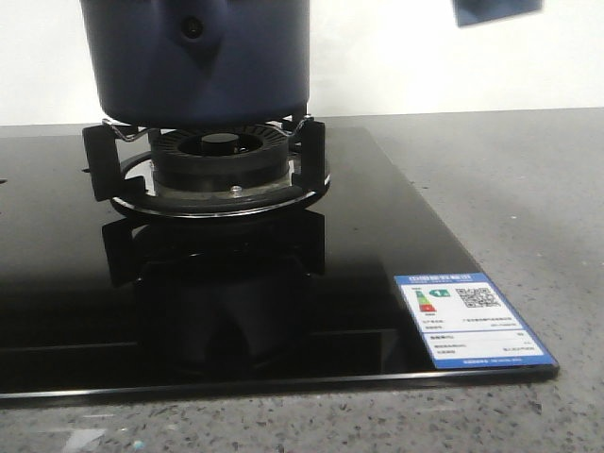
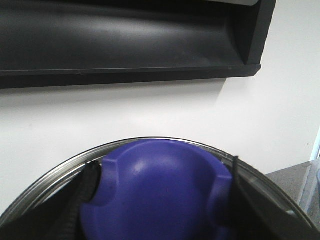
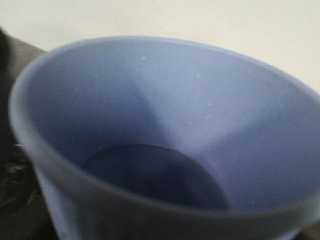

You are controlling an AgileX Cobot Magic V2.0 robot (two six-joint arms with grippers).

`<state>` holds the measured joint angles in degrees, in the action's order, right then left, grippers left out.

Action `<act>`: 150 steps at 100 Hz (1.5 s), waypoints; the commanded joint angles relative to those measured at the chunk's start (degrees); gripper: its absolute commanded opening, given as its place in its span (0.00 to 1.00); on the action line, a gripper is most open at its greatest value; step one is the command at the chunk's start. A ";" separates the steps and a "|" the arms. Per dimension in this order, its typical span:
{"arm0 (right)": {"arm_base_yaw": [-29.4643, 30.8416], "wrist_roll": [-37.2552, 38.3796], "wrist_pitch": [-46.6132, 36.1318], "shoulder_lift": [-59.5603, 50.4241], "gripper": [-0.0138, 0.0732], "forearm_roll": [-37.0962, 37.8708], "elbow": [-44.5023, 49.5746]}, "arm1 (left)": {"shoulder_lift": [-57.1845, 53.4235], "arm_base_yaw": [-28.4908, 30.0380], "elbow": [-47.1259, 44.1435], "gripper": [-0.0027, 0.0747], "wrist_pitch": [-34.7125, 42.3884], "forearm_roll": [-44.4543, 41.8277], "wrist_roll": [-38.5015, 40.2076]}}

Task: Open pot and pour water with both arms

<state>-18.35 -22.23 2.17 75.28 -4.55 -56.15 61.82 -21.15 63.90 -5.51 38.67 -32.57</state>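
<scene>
The pot (image 1: 196, 58) sits on the burner stand (image 1: 212, 165) at twelve o'clock in the front view. The left gripper (image 2: 160, 200) clasps the blue lid knob (image 2: 157, 192). The right gripper's state can't be told (only the cup (image 3: 165, 145) shows). Keep the lid clear, tip slowly.

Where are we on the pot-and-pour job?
Done: the pot sits on the burner. In hand: the left wrist view shows the blue lid knob close between the left fingers, over the lid's metal rim; whether the lid is lifted can't be told. The right wrist view is filled by the cup, apparently carried. Left: pouring; no stream visible.
</scene>
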 commanded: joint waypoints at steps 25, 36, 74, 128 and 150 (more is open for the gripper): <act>-7.69 -0.11 7.10 -1.03 0.54 18.10 -14.56 | -1.42 0.17 2.05 0.50 4.48 0.32 0.35; -9.85 -0.11 11.95 1.17 0.54 24.06 -18.05 | -1.42 0.17 2.05 0.50 4.48 0.32 0.35; -14.08 -0.11 16.15 8.01 0.54 41.93 -23.18 | -1.42 0.17 2.05 0.50 4.08 0.32 0.35; -14.56 -0.11 10.36 10.50 0.54 60.53 -23.75 | -1.42 0.17 2.05 0.50 3.95 0.32 0.35; -14.56 -0.21 9.98 10.50 0.54 66.49 -23.75 | -1.42 0.17 2.05 0.50 3.95 0.32 0.35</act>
<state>-32.85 -22.23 15.59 88.24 57.77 -77.36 61.82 -21.15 63.90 -6.22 38.67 -32.57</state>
